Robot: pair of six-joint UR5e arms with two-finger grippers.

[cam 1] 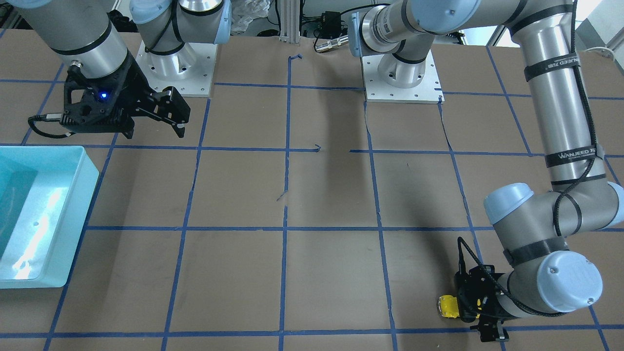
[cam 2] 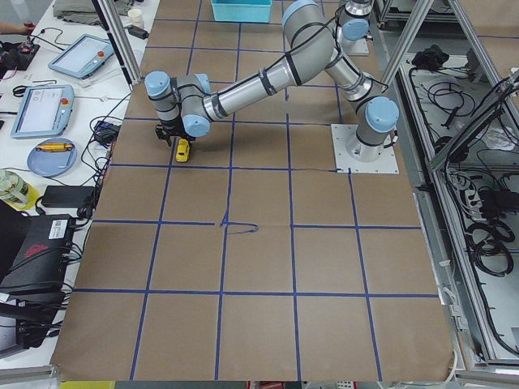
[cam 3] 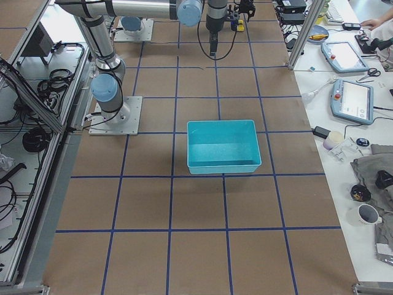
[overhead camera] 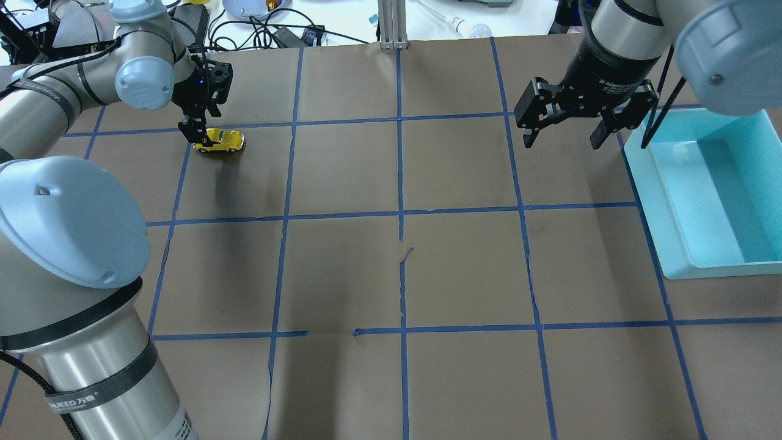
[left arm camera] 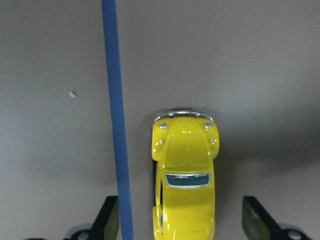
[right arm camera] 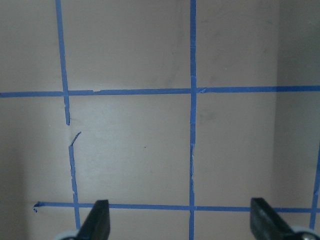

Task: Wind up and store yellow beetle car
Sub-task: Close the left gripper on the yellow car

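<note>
my left gripper (left arm camera: 181,222) spread astride yellow beetle car (left arm camera: 184,170), table (overhead camera: 464,269) 10 o'clock | my right gripper (overhead camera: 562,139) spread, teal bin (overhead camera: 657,208) at 4 o'clock

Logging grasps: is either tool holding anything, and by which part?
Nothing is held. The left tool is open astride the yellow beetle car, touching neither side; the right tool is empty.

Car (left arm camera: 184,185): glossy yellow, dark windows, silver trim. Table (overhead camera: 464,269): brown, blue line grid. Tub (cam 3: 221,168): turquoise. Arms (overhead camera: 91,366): silver, pale-blue caps, black bands.
</note>
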